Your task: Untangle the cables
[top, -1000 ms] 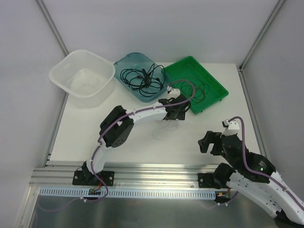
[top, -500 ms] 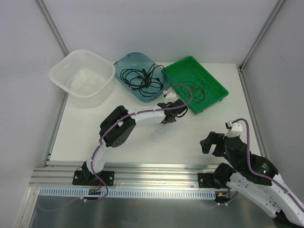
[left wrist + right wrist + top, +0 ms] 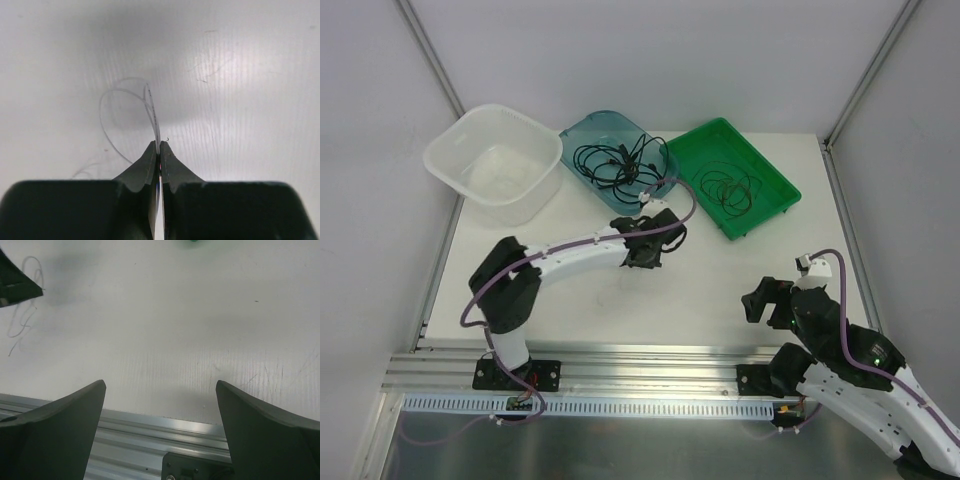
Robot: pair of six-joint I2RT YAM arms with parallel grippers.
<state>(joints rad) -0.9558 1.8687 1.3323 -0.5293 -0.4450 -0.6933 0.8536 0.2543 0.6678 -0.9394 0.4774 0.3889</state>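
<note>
Your left gripper [image 3: 159, 146] was clamped fully shut on a thin pale wire [image 3: 118, 95], whose loop lay on the white table [image 3: 250, 100] just ahead of the tips. The dark cables [image 3: 613, 162] sat in the teal bowl [image 3: 564, 148] and green tray [image 3: 770, 175]. You needed a slow lift (so fine a strand could slip). Your right gripper [image 3: 160, 385] hung wide open, empty.

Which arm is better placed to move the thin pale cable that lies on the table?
Left. The left hand is shut on the pale cable. The right hand stands open near the front rail, far from it.
</note>
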